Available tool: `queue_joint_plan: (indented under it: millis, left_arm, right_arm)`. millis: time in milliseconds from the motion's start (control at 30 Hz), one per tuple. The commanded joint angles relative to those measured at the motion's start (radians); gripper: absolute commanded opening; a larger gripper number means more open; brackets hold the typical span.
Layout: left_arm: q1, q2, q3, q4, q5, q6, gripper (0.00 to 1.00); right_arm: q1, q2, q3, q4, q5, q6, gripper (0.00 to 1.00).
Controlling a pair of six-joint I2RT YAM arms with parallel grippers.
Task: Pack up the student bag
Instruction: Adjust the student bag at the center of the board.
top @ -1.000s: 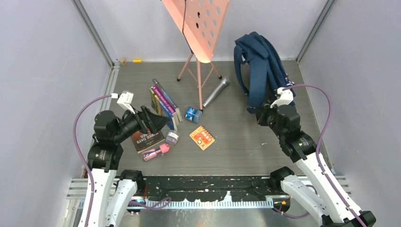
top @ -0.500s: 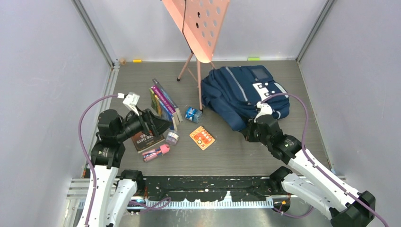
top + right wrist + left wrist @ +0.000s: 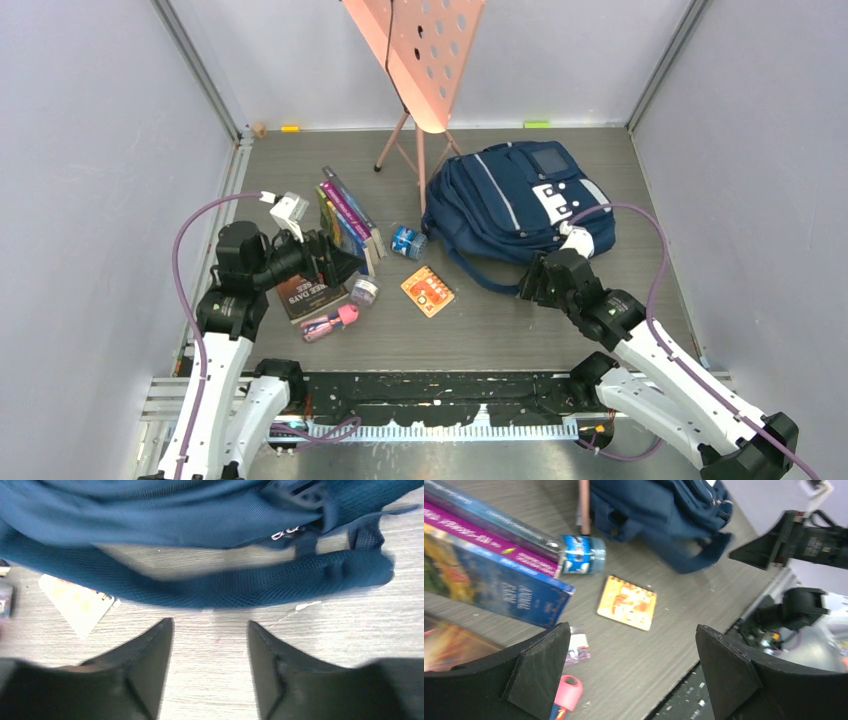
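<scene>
Both of your grippers are spread and empty: the left gripper [image 3: 631, 630] hangs over the row of colourful paperback books [image 3: 345, 215], and the right gripper [image 3: 210, 625] hovers low on the near side of the large navy blue fabric backpack [image 3: 505, 195]. That backpack lies on the grey wood-grain table [image 3: 520, 320], far right, grey patches up, with one padded strap [image 3: 240, 587] curving just beyond your right fingers [image 3: 150, 650].

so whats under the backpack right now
Only the grey table shows around the student bag, a padded strap trailing from its near edge; anything beneath is hidden by fabric.
</scene>
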State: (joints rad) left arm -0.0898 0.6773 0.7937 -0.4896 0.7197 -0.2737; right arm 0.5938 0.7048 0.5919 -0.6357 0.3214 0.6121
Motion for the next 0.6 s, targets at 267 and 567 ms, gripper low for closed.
queue_joint_plan:
  millis: [267, 567]
  left_arm:
    - [-0.002, -0.057, 0.012, -0.092, -0.288, 0.116, 1.00]
    - [-0.002, -0.054, 0.037, -0.063, -0.327, 0.078, 1.00]
  right_arm:
    - [0.000, 0.059, 0.209, -0.133, 0.118, -0.014, 0.85]
    - [-0.169, 0.184, 0.160, -0.071, -0.026, -0.018, 0.83]
